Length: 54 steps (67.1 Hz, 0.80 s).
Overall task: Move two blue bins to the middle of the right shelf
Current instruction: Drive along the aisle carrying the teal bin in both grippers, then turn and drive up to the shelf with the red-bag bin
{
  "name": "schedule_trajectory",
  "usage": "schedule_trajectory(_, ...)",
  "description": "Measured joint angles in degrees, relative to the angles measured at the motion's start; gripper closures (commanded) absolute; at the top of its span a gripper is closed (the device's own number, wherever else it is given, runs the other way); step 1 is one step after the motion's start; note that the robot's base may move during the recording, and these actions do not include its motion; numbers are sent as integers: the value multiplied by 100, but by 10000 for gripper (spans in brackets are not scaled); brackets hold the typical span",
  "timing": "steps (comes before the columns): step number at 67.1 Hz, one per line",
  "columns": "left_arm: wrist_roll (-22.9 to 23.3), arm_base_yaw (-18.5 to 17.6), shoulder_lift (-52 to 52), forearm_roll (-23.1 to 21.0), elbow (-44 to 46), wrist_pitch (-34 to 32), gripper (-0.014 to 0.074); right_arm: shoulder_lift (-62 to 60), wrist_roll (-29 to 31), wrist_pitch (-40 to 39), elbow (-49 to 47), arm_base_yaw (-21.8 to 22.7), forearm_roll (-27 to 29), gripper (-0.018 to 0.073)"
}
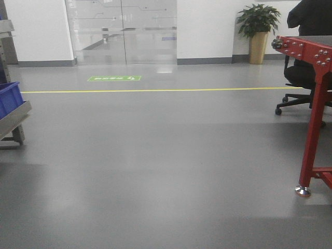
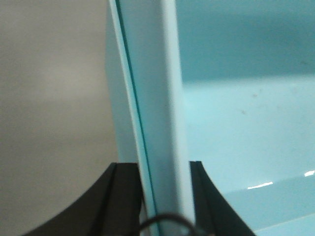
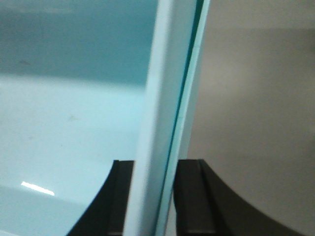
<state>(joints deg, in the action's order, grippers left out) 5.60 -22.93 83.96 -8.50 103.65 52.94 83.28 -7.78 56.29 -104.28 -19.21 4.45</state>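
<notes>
Even light; blue bins (image 2: 246, 128) blurred.

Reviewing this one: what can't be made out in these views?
Left wrist view: left gripper clamps a pale bin wall; too close and blurred to tell one bin from two nested.
Right wrist view: same at the right gripper.
Front view: pale bins and right shelf are out of frame; dark blue bin cut by the left edge.

Black curved end effector fingers (image 2: 123, 196), thin dark cable loop (image 2: 162, 219)
</notes>
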Motion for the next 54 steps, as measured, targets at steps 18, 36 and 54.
schedule_trajectory(18,0,0,0,0,0,-83,707,0,0,-21,0,0,-4,713)
schedule_trajectory(36,-46,0,26,-21,0,-423,707,0,0,-82,0,0,-38,713)
schedule_trajectory(54,-105,0,59,-21,0,-824,707,0,0,-153,0,10,-74,713)
